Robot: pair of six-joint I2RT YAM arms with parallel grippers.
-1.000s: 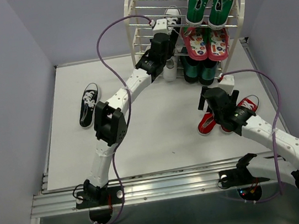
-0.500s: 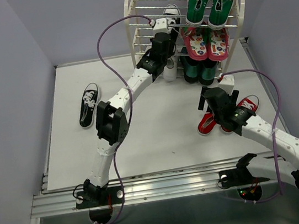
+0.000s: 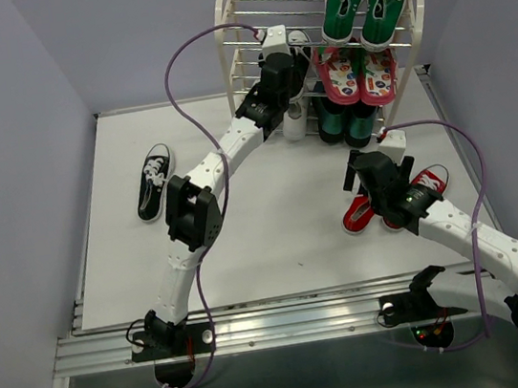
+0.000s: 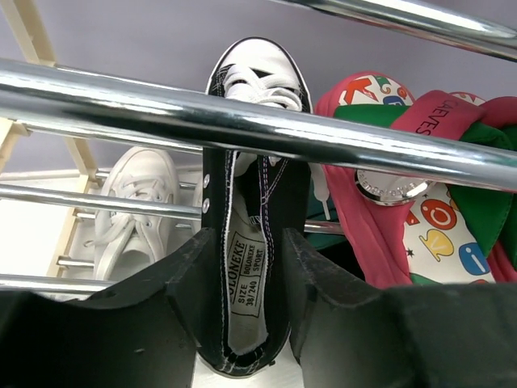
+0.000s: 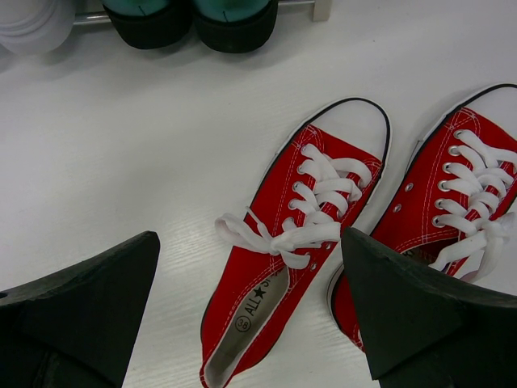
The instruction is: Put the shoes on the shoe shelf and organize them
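My left gripper point(image 3: 285, 63) reaches into the shoe shelf point(image 3: 228, 25) and is letting go of the heel of a black sneaker with a white toe cap point(image 4: 252, 202). Its toe points in between the silver rods point(image 4: 242, 121). A white sneaker point(image 4: 133, 202) rests on a lower tier to its left. The other black sneaker point(image 3: 153, 180) lies on the table at the left. My right gripper point(image 5: 250, 307) is open and hovers over the left red sneaker point(image 5: 283, 259). The second red sneaker point(image 5: 452, 186) lies beside it. Both red sneakers show in the top view point(image 3: 358, 214).
Green sneakers point(image 3: 363, 6) sit on the shelf's top tier at the right. Pink patterned slippers point(image 3: 358, 74) lie below them, and dark teal shoes point(image 3: 346, 124) stand at the bottom. The table's right edge point(image 3: 461, 156) is close to the red pair.
My left gripper has shifted slightly up, while the black sneaker has sunk onto the rods. The right arm has not moved.
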